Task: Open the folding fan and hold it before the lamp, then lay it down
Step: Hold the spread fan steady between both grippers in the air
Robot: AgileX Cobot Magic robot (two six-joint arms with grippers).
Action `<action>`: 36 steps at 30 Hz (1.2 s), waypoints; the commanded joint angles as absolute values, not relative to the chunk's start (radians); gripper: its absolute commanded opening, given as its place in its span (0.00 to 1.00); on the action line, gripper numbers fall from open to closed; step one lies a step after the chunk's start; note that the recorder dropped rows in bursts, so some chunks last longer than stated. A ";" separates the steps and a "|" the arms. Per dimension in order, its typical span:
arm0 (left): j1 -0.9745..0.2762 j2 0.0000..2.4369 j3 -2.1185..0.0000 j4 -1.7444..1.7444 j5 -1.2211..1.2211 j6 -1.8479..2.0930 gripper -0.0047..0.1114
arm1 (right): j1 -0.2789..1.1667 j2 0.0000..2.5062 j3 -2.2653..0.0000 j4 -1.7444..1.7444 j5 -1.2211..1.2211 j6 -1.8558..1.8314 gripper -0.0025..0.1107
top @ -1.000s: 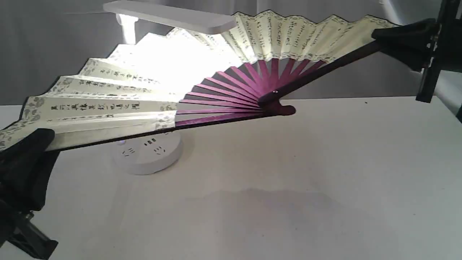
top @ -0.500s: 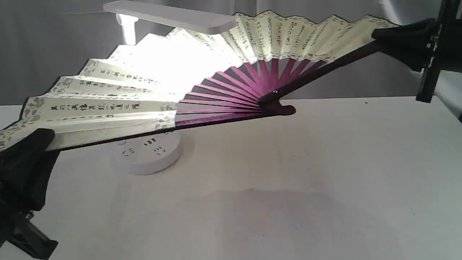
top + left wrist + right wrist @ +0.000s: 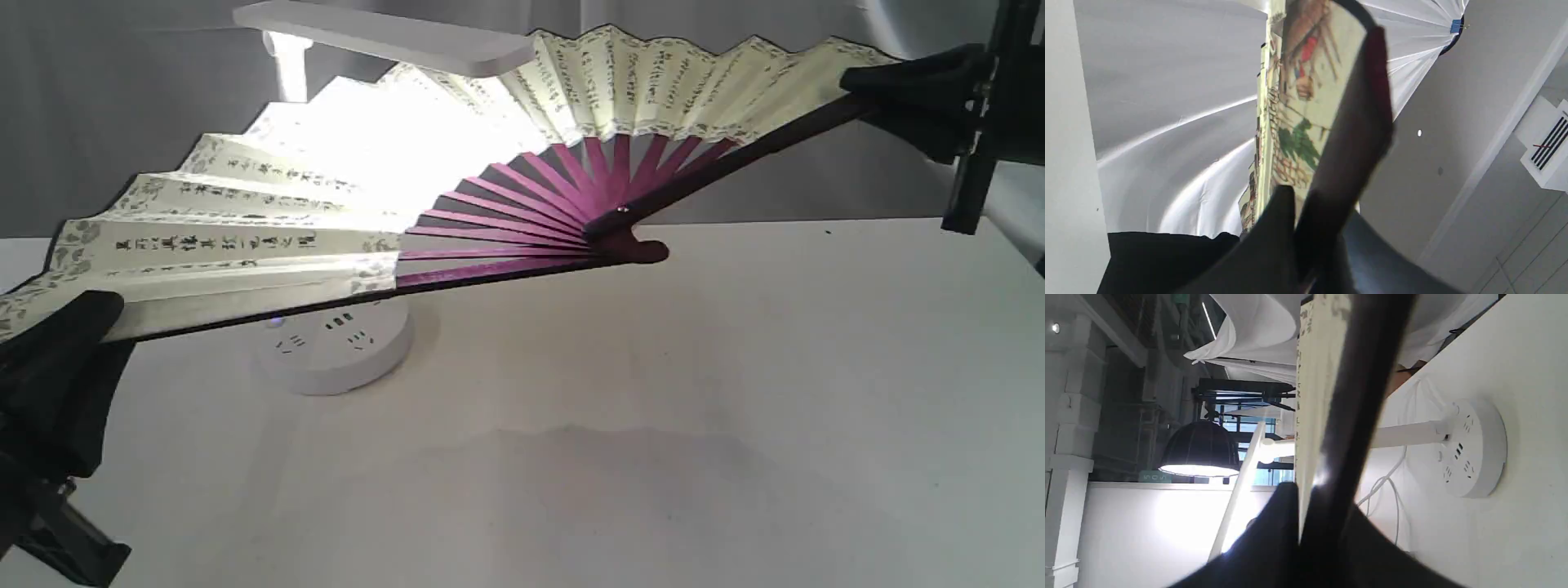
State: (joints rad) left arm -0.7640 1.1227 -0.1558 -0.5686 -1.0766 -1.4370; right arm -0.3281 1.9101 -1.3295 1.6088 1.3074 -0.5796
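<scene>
Fan is fully spread and up off the table, leaf in front of the lamp at 11 o'clock, so its light glows through the pleats. Left gripper at 8 o'clock pinches one end guard and right gripper at 2 o'clock pinches the other; ends held apart is what spreads the leaf. Pivot hangs low, near centre. Looks like the hold-before-lamp step; laying down not yet done. Thin guards could slip.
</scene>
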 commanded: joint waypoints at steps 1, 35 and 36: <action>-0.760 1.093 -0.158 -0.654 -1.221 -1.505 0.04 | -0.348 1.918 -1.327 1.555 1.221 -0.650 0.02; -0.760 1.165 -0.239 -0.763 -0.982 -1.318 0.04 | -0.432 1.982 -1.323 1.473 1.221 -0.646 0.02; -0.760 1.188 -0.239 -0.754 -0.982 -1.337 0.04 | -0.432 1.982 -1.323 1.463 1.221 -0.644 0.02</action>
